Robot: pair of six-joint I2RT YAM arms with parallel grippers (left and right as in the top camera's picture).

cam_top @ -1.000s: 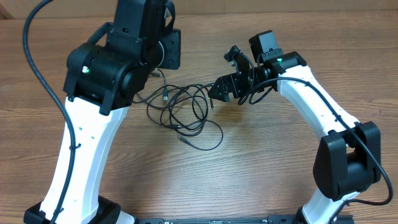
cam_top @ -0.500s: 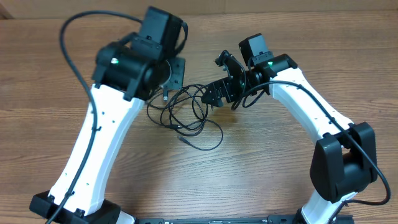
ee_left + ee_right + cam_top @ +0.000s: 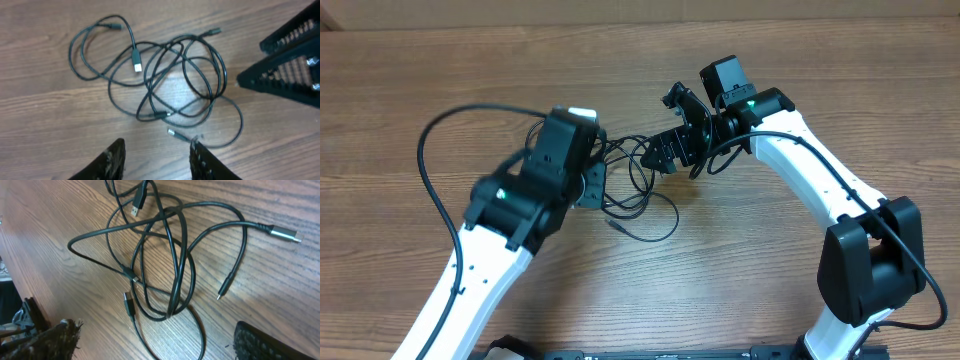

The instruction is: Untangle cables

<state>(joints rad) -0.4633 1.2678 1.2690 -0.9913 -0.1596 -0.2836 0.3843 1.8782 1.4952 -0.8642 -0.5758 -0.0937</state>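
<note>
The cables (image 3: 638, 192) are thin black cords lying in a loose tangle on the wooden table between my arms. They also show in the left wrist view (image 3: 170, 80) and the right wrist view (image 3: 165, 255), with silvery plug tips. My left gripper (image 3: 157, 160) is open and empty, just short of the tangle's near side, its right finger beside a silvery-tipped loose end (image 3: 172, 133). In the overhead view my left wrist (image 3: 588, 187) covers the tangle's left part. My right gripper (image 3: 665, 155) is open and empty, low over the tangle's right edge, with a cable loop between its fingers (image 3: 160, 345).
The wooden table (image 3: 740, 270) bears nothing else. A thick black robot cable (image 3: 430, 170) arcs off my left arm. My right arm's white link (image 3: 820, 170) runs along the right side.
My left arm has swung back toward the table's front and lowered over the tangle's left side. My right gripper has crept left toward the tangle. The cables lie as before.
</note>
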